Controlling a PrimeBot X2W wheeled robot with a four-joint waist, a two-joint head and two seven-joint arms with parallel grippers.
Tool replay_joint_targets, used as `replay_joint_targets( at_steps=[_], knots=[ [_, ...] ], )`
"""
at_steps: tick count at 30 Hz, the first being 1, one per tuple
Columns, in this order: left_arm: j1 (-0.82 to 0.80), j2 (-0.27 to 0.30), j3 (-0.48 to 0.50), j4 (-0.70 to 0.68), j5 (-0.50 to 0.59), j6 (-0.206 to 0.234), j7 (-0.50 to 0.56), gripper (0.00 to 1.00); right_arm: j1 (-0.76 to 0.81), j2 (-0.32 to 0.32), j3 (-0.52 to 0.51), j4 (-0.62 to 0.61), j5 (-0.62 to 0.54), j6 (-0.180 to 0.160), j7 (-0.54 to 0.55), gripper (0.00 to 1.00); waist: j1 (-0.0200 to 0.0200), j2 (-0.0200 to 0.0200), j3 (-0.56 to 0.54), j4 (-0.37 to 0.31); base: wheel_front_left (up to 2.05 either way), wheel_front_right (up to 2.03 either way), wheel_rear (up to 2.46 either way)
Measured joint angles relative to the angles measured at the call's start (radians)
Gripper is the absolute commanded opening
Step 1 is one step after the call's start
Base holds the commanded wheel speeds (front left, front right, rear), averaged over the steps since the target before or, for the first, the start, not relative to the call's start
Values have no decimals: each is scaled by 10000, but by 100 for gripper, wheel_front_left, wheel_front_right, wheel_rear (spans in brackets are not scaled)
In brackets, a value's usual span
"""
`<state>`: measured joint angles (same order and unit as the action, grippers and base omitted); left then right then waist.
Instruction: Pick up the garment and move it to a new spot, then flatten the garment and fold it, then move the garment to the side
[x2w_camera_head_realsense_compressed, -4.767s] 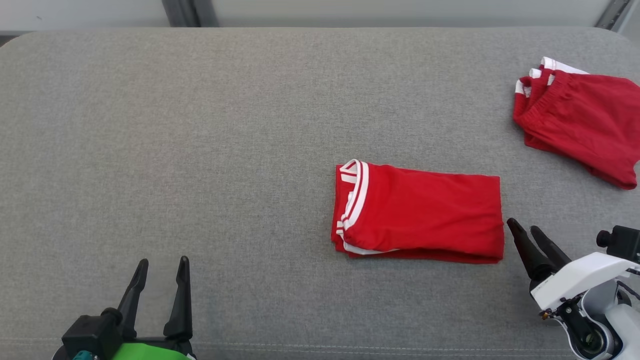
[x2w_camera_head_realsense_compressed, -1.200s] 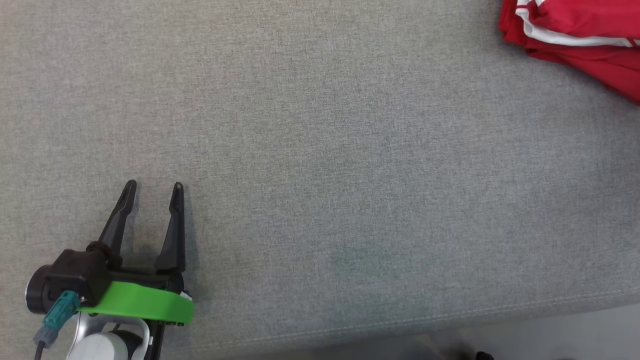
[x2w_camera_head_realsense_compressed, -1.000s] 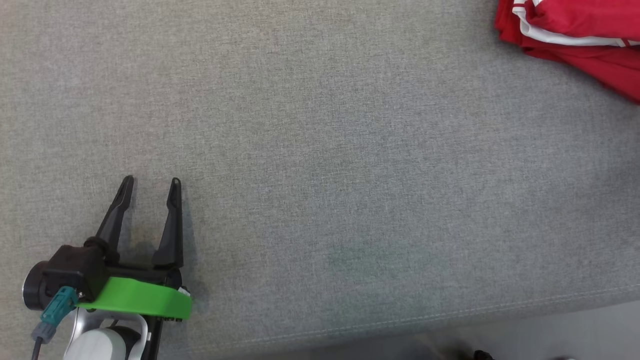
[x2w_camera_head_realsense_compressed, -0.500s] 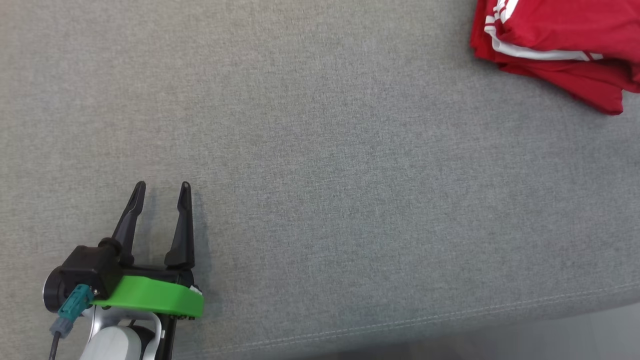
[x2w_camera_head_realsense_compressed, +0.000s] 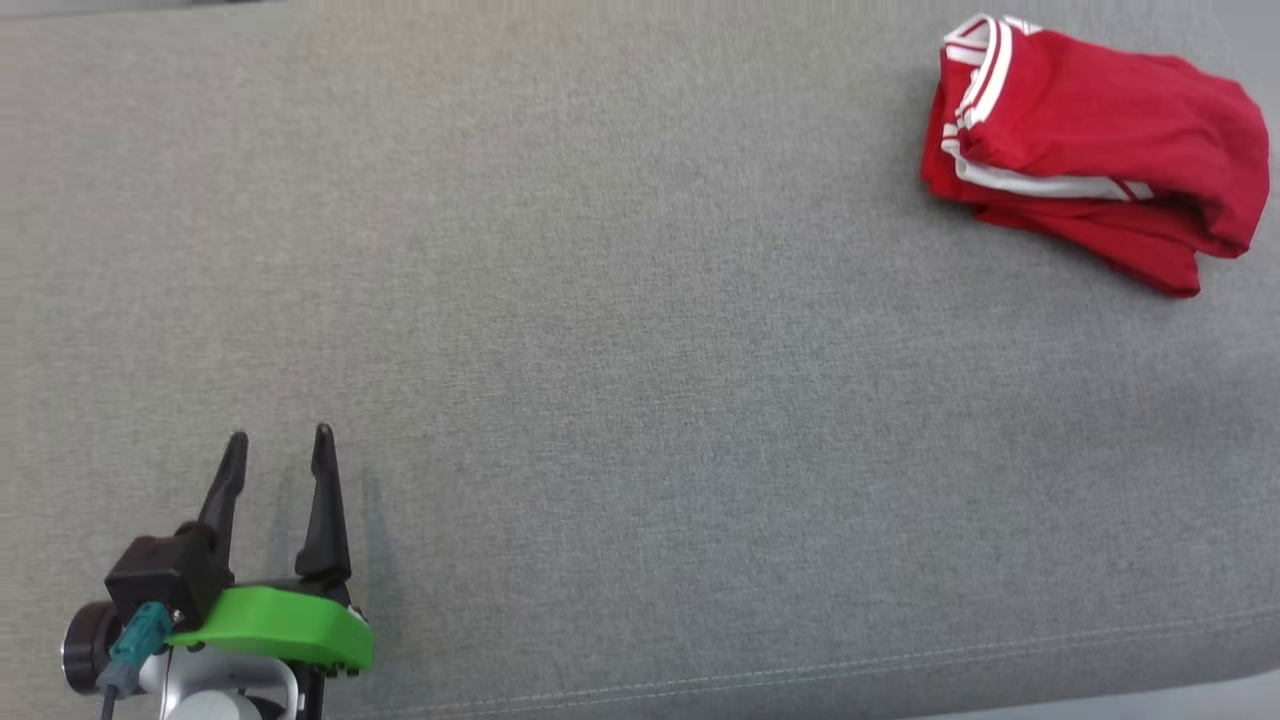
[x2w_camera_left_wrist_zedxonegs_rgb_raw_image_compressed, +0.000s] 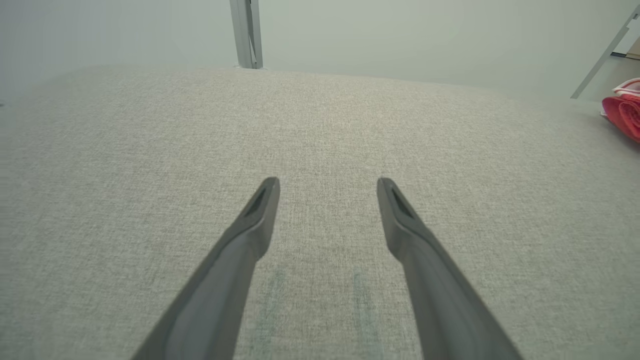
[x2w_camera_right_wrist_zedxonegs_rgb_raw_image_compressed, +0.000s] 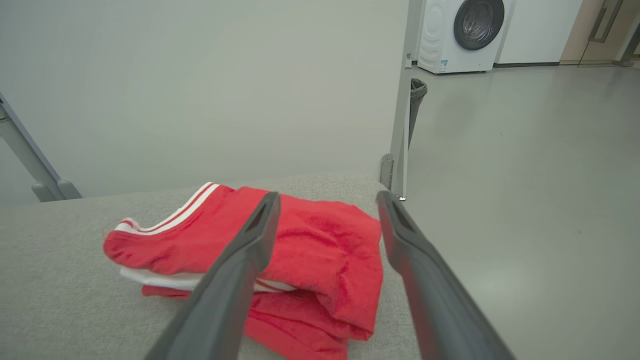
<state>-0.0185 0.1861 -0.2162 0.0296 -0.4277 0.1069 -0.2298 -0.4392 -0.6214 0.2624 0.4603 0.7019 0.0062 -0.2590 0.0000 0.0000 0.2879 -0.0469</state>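
Red folded fabric garment (x2w_camera_head_realsense_compressed: 1090, 170), white-trimmed, lies far right, just ahead of the wide-open, empty right gripper (x2w_camera_right_wrist_zedxonegs_rgb_raw_image_compressed: 325, 197); left gripper (x2w_camera_head_realsense_compressed: 280, 436), also wide, well apart.

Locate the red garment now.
Head view: the red garment lies at the far right corner of the grey cushion, right in front of the open right gripper.

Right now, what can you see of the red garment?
The red garment is soft fabric with white striped trim, folded into a loose, slightly rumpled stack of layers. It lies near the far right edge of the grey padded surface. The right claw points at it, open, gripping nothing.
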Motion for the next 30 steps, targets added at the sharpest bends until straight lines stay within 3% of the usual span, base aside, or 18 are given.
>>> replay_joint_targets(
  at_steps=[9,19,24,30],
  knots=[
    [398,-38,73,548,280,6,-98,100,1522,591,-84,-926,-527,-535,2,100,0,0,-1144,428,0,0,0],
    [877,-132,-6,769,437,82,-104,100,3481,1707,79,-1653,-1139,-1041,2,100,0,0,-2211,923,0,0,0],
    [1170,-127,29,757,539,84,-130,100,4151,2270,65,-1965,-1239,-1141,10,100,-1,0,-2598,1083,0,0,0],
    [1267,-119,42,692,541,84,-132,100,4727,2466,-234,-2332,-1551,-1225,13,100,-1,0,-2851,1095,0,0,0]
  ],
)
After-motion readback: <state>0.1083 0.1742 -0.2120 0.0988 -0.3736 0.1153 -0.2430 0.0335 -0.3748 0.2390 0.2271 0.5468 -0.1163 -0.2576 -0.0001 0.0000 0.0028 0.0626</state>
